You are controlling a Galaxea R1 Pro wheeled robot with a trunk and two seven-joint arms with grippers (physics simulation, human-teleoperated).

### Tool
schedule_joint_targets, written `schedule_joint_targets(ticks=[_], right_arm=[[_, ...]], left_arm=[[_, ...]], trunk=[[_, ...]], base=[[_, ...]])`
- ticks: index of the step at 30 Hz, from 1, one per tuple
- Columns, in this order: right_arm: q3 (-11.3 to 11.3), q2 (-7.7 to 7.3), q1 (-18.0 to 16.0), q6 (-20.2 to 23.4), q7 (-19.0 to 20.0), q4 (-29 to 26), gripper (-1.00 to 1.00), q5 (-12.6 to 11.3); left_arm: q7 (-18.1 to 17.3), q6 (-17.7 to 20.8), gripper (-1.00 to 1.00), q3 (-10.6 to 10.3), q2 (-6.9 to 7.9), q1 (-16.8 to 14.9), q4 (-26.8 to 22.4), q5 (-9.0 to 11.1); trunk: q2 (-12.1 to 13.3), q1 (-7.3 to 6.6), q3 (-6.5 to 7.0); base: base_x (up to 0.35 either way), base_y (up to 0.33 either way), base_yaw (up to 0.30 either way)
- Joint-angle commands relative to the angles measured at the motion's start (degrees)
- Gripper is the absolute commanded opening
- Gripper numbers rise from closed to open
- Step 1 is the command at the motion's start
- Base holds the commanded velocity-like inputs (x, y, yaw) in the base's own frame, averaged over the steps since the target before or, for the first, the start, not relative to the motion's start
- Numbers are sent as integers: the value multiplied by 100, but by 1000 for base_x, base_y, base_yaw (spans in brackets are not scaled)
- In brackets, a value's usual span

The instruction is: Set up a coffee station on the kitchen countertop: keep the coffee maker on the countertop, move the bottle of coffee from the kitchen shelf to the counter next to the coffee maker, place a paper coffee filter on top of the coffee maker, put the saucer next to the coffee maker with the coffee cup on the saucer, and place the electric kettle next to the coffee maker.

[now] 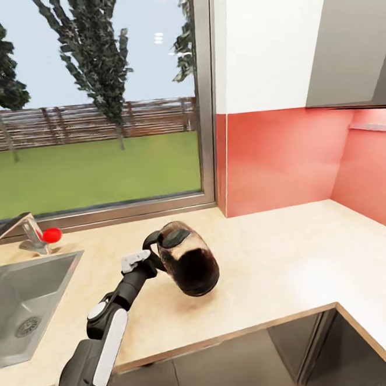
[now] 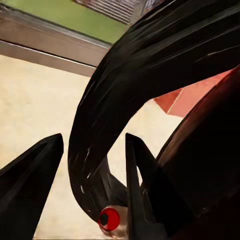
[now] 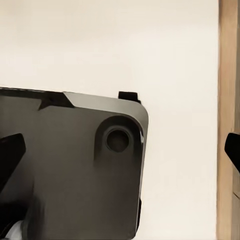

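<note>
The electric kettle (image 1: 189, 266), dark glass with a black loop handle, leans tilted over the beige countertop (image 1: 280, 250), right of the sink. I cannot tell whether its base touches the worktop. My left gripper (image 1: 153, 254) is shut on the kettle's handle (image 2: 100, 125). In the left wrist view its dark fingers (image 2: 32, 185) flank that handle, with the kettle's red button (image 2: 109, 218) below. In the right wrist view my right gripper (image 3: 122, 152) stands open, its fingertips far apart with nothing between them.
A grey inset sink (image 1: 27, 301) with a faucet (image 1: 26, 231) and a red knob (image 1: 51, 234) lies at the left. A window sill and a red backsplash (image 1: 277, 156) bound the counter behind. The worktop turns a corner at the right. The grey coffee maker (image 3: 75, 170) is below the right gripper.
</note>
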Motion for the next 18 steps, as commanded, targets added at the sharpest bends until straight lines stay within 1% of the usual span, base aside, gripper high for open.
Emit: schedule_joint_targets(ticks=[1, 3, 4, 8, 18], right_arm=[[44, -3, -3, -19, 8, 3, 100, -20], [42, -1, -3, -24, 8, -4, 100, -21], [38, 3, -3, -31, 8, -5, 100, -21], [27, 6, -2, -53, 8, -6, 100, -21], [26, 11, -3, -55, 8, -6, 100, -21]], left_arm=[[-13, 33, -100, 35, 19, 0, -9, 57], [-18, 40, -100, 99, 96, 34, -41, 66], [-20, 16, -100, 125, 113, 128, -76, 68], [-22, -30, -100, 138, 118, 230, -102, 70], [-29, -35, -100, 130, 116, 240, -104, 70]], trunk=[[-7, -2, -7], [-7, -2, -1], [-7, -2, 2], [-7, -2, 15], [-7, -2, 52]], base=[[-326, 103, 275], [-326, 103, 275], [-326, 103, 275], [-327, 103, 275], [-332, 98, 273]])
